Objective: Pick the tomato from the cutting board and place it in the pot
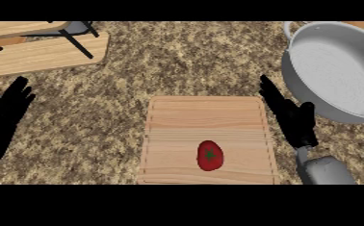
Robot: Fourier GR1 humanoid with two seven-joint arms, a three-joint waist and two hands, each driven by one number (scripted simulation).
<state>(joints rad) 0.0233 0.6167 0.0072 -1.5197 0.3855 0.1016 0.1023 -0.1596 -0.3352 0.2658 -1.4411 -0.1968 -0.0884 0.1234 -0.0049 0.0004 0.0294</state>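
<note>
While the tomato [210,155] lies on the lower middle of the cutting board [206,117], at about six o'clock in the head view, the right hand [290,117] stands just off the board's right edge at four o'clock, fingers straight and released, holding nothing. The grey pot [305,83] sits at two o'clock, just beyond that hand, and the left hand [13,107] rests open at the nine o'clock edge on the speckled counter [185,56].

Even, fairly bright light, faint shadows, no glare, no blur
</note>
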